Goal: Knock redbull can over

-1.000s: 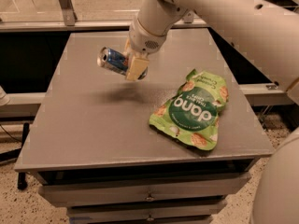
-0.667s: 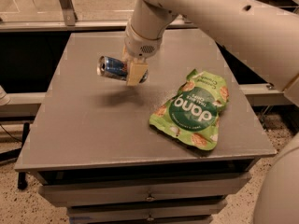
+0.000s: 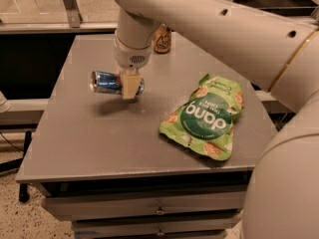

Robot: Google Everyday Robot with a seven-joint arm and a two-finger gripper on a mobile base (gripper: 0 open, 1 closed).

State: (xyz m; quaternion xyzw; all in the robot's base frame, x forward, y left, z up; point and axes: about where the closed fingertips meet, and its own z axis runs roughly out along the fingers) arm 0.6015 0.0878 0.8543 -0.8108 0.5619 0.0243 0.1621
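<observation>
Lower and nearer than a second ago, the gripper (image 3: 128, 86) has carried the can (image 3: 105, 82) down toward the table (image 3: 75, 148), and the can has swung from a slant to nearly level. One pale finger (image 3: 129, 85) crosses the can's near side and the other is hidden behind it, so I judge the fingers to be opening on either side of the can around its right half.

The can sits over the left part of the table, toward the far side. It is well apart from the green bag (image 3: 204, 116) on the right and from the brown can (image 3: 162, 39) at the far edge behind the arm (image 3: 209, 19). A shadow (image 3: 115, 106) lies on the table just near of it. From that I judge the can to be on the surface or just above it, though I cannot be sure.

What could go wrong: a round can let go on its side is free to roll, and a drop would give it a start. With this lie it would roll toward the near or far edge, and nothing on the left part of the table would stop it. Pressing further down with the fingers could dent the can against the table.

Its long axis runs left to right, nearly level. The silver top points left and the base points right, just past the finger.
</observation>
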